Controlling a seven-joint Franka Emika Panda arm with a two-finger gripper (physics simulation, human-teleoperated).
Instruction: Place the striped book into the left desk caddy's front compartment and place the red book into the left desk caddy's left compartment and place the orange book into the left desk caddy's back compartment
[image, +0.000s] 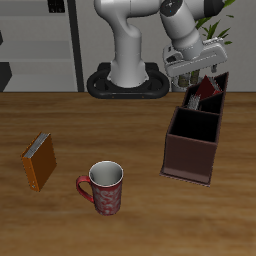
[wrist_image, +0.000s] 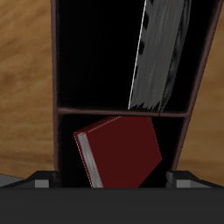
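Note:
The desk caddy (image: 190, 145) stands near the robot's base, maroon-brown with black inside. My gripper (image: 190, 68) hovers over its far end with the fingers spread wide and nothing between them. The red book (image: 207, 90) leans tilted in a compartment there, its top sticking out above the rim. In the wrist view the red book (wrist_image: 122, 150) lies below my gripper (wrist_image: 109, 182), clear of both fingertips (wrist_image: 39, 183). The striped book (wrist_image: 162, 52) stands in the adjoining compartment, beyond a divider. The orange book (image: 40, 160) lies on the table, far from the caddy.
A red patterned mug (image: 105, 187) stands near the table's front edge, between the orange book and the caddy. A plant stands right behind the caddy. The robot's base (image: 125, 80) is at the back.

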